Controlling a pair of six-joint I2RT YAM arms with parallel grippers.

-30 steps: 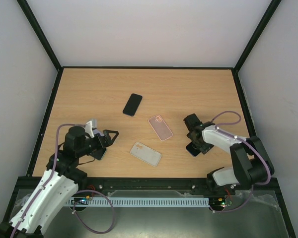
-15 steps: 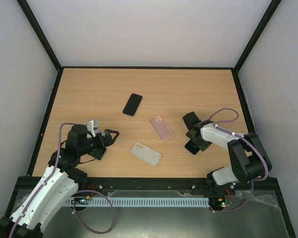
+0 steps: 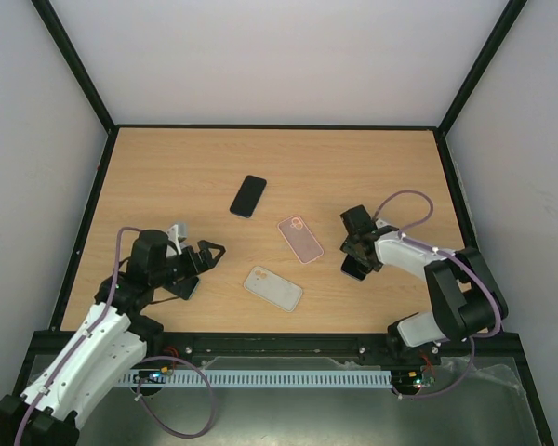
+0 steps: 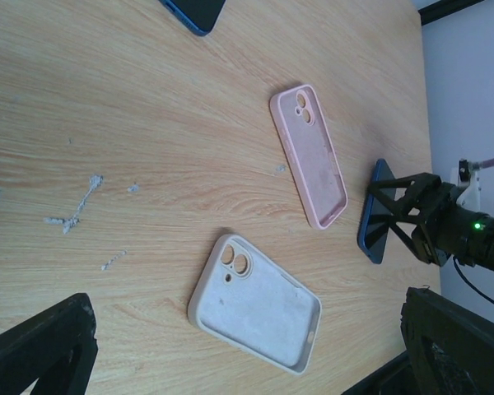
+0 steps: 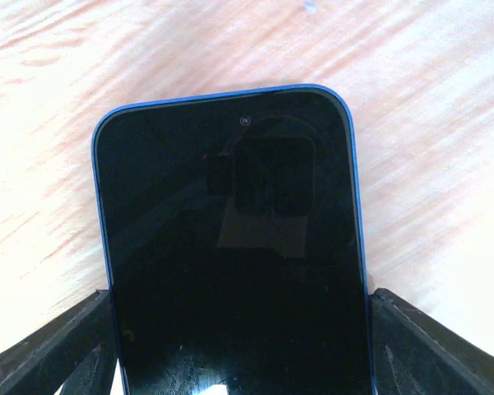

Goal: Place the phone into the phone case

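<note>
My right gripper (image 3: 357, 253) is shut on a blue-edged phone (image 3: 353, 270) with a black screen. It grips the phone by its long sides and holds it tilted, with the lower end at the table. The phone fills the right wrist view (image 5: 230, 239) between the fingers (image 5: 66, 346). A pink case (image 3: 300, 239) lies open side up left of the phone. A beige case (image 3: 273, 288) lies open side up nearer the front. My left gripper (image 3: 210, 255) is open and empty, left of the beige case (image 4: 255, 306).
A second dark phone (image 3: 248, 195) lies screen up further back on the wooden table (image 3: 353, 167). Small white scraps (image 4: 78, 206) lie on the wood near my left gripper. Black frame rails and white walls bound the table.
My right gripper has carried the blue phone a little back and left, toward the pink case. My left arm has edged slightly right and stays open.
</note>
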